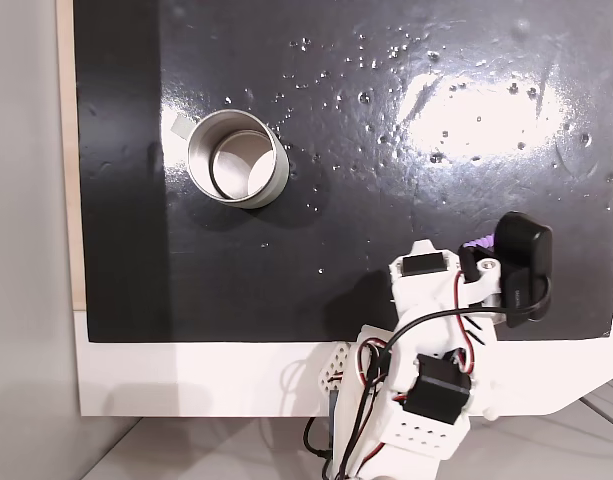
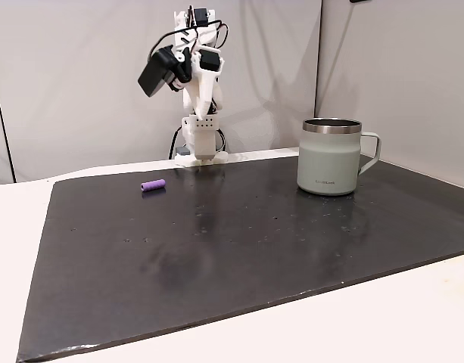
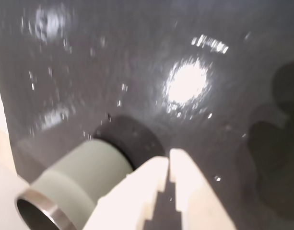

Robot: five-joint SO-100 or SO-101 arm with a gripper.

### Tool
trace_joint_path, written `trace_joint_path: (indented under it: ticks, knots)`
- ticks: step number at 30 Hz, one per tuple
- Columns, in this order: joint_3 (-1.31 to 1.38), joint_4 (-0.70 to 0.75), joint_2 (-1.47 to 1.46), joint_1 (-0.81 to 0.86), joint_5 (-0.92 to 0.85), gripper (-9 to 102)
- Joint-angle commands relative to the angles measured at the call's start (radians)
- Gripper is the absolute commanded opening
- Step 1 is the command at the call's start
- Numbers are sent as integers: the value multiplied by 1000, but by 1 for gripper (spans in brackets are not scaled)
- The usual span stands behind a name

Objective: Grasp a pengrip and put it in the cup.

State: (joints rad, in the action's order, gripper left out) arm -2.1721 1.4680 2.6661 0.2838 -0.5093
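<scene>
Behind the arm's black camera housing, pengrip (image 1: 478,242) mostly hidden; cup (image 2: 329,157) logo unreadable; end effector (image 3: 169,165) closed, empty.

One fixed view looks straight down on the black mat (image 1: 386,200), with the arm's base at the bottom edge. Another fixed view stands low at the opposite side of the worktop (image 2: 413,318), facing the arm (image 2: 197,98). The wrist view looks down past the gripper (image 3: 169,160), close to the mat. All three share the cup (image 1: 238,157).
</scene>
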Motion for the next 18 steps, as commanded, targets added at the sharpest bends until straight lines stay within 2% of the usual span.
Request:
trace_joint_path:
  ticks: [1, 8, 18]
  knots:
    - [140, 5, -124, 112, -92, 1]
    - [256, -48, -364, 225, -222, 4]
    - [371, -87, -666, 348, -445, 16]
